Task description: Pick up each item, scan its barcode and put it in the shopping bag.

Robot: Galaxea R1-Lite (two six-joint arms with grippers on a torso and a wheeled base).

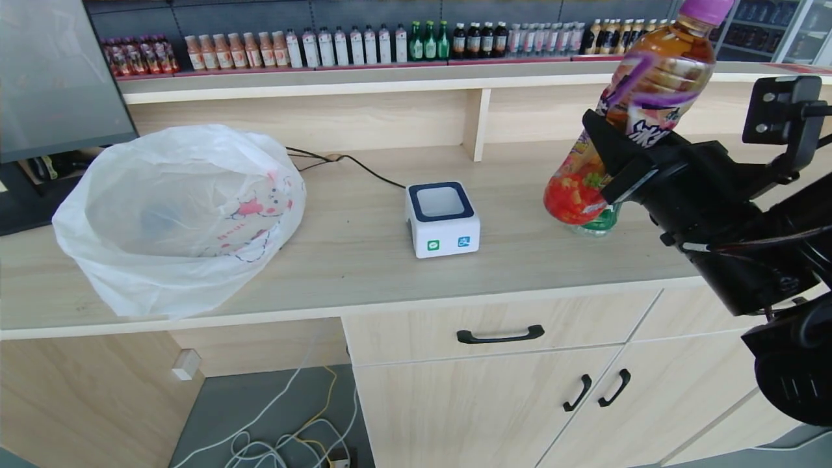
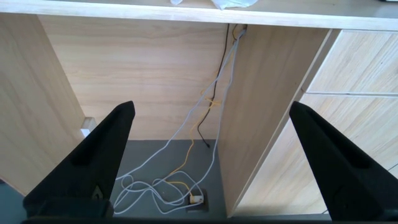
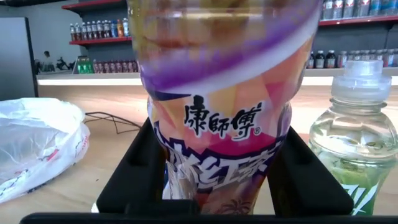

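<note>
shopping bag [image 1: 182, 214]: thin translucent white plastic, crinkled, faint sheen. 
counter [image 1: 364, 266]: pale wood-grain laminate, smooth, matt. 
scanner [image 1: 442, 221]: glossy white plastic body, dark shiny top window. 
drink bottle [image 1: 650, 84]: clear plastic, glossy printed wrap label, smooth purple plastic cap. 
right gripper [image 1: 614, 159]: matt black plastic. 
green-label bottle [image 3: 357, 155]: clear glossy plastic, ridged translucent cap. 
left gripper [image 2: 211, 109]: matt black fingers. 
drawer handle [image 1: 500, 336]: black, slight satin shine. 
floor cables [image 2: 161, 186]: smooth plastic sheath, white and yellow.
</note>
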